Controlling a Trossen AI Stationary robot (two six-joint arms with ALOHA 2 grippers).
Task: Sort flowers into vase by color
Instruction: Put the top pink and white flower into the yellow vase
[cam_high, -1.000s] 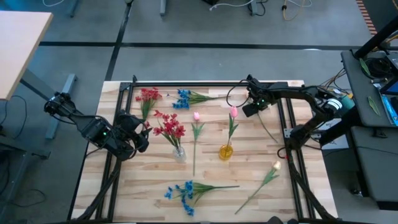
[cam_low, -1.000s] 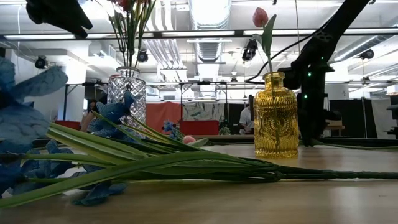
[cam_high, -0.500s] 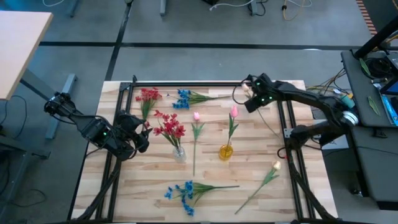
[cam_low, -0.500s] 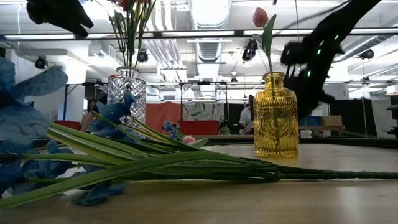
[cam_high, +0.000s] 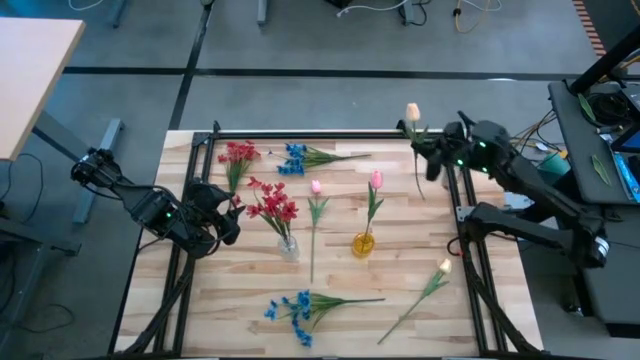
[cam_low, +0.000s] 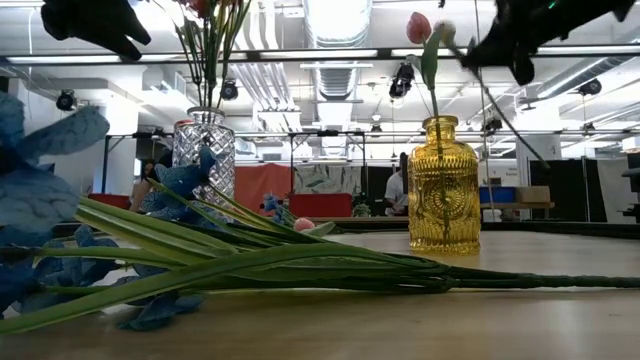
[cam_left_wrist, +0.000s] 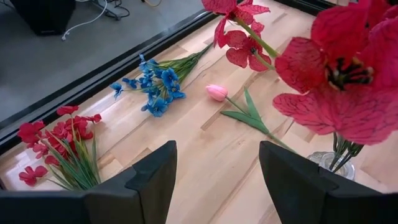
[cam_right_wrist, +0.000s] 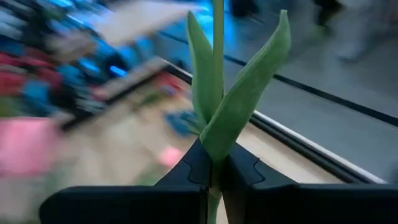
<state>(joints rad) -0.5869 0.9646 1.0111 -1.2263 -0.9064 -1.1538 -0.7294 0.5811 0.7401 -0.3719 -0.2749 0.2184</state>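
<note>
While flowers (cam_high: 318, 302) strew the wooden table (cam_high: 240, 290), right claw (cam_high: 425, 157) grips a tulip (cam_high: 414, 135).

my right gripper (cam_high: 432, 160) has swung toward the table's far right corner, lifting a cream tulip (cam_high: 412, 112) clamped by its stem.

Bright overhead lighting, blurred wrist background

A yellow patterned vase (cam_high: 363, 243) holds a pink tulip (cam_high: 376, 180); the clear vase (cam_high: 288, 248) holds red blossoms (cam_high: 272, 203).
</note>
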